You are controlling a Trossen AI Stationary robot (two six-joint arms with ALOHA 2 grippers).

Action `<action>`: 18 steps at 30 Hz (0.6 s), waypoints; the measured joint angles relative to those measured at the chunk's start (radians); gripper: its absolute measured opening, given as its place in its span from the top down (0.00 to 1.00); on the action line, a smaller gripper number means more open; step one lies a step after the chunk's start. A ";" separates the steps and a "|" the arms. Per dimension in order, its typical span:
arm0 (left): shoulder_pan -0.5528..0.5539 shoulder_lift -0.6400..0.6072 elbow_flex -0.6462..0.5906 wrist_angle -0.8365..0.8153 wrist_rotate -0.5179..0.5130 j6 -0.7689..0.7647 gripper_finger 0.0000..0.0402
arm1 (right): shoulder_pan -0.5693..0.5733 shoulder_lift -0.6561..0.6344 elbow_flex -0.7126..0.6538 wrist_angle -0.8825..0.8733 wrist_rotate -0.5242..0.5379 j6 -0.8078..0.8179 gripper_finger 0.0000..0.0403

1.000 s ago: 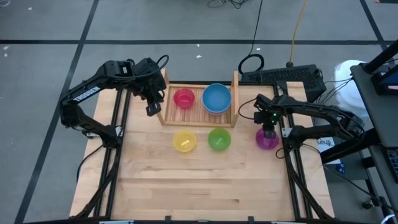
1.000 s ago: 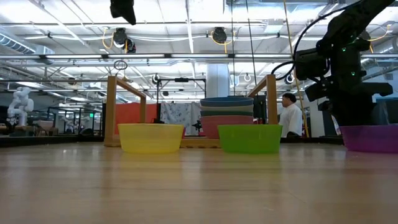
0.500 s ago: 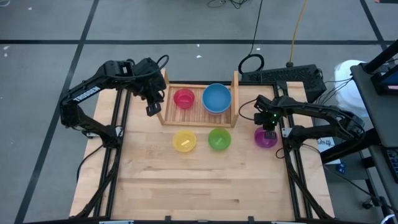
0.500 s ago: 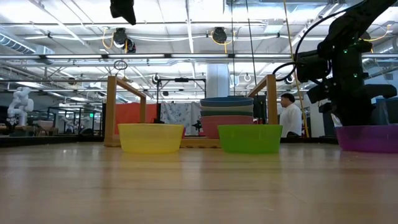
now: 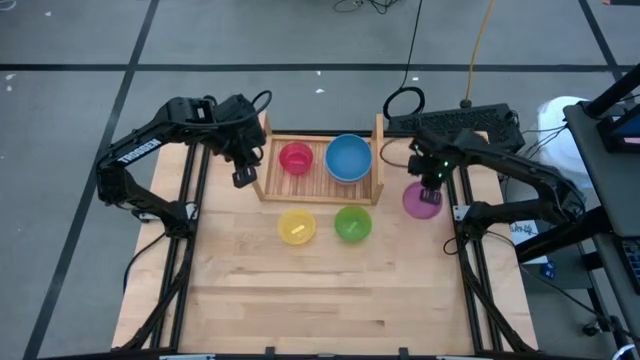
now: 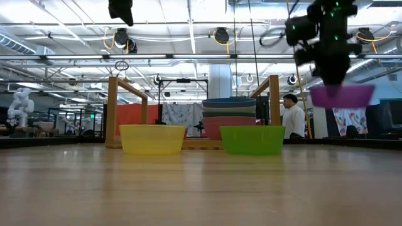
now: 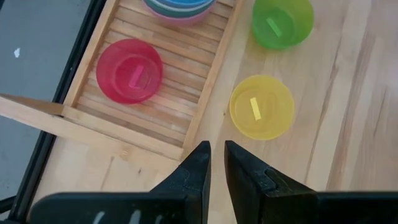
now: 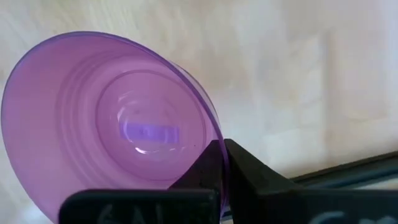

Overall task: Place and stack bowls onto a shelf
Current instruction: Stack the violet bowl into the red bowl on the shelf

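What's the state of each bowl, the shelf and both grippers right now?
purple bowl: lifted off the table, rim pinched by right gripper
red bowl: on shelf, alone
blue bowl: tops the shelf stack
yellow bowl: on table
green bowl: on table
left gripper: slightly open, empty

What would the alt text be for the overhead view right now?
The right gripper holds a purple bowl by its rim, beside the wooden shelf, which holds a red bowl and a blue-topped stack. Yellow and green bowls sit on the table.
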 joint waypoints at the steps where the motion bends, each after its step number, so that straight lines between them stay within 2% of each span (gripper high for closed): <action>1: 0.000 0.000 0.000 -0.006 0.000 0.000 0.87 | 0.000 0.000 0.042 -0.026 0.004 0.008 1.00; 7: 0.000 0.000 0.000 -0.040 0.000 0.008 0.87 | 0.023 0.000 0.315 -0.162 0.124 0.029 1.00; 12: 0.000 0.000 0.000 -0.038 0.000 0.007 0.87 | 0.049 0.046 0.496 -0.194 0.126 0.104 1.00; 18: 0.000 0.000 0.000 -0.038 0.000 0.010 0.87 | 0.107 0.175 0.650 -0.173 0.156 0.106 1.00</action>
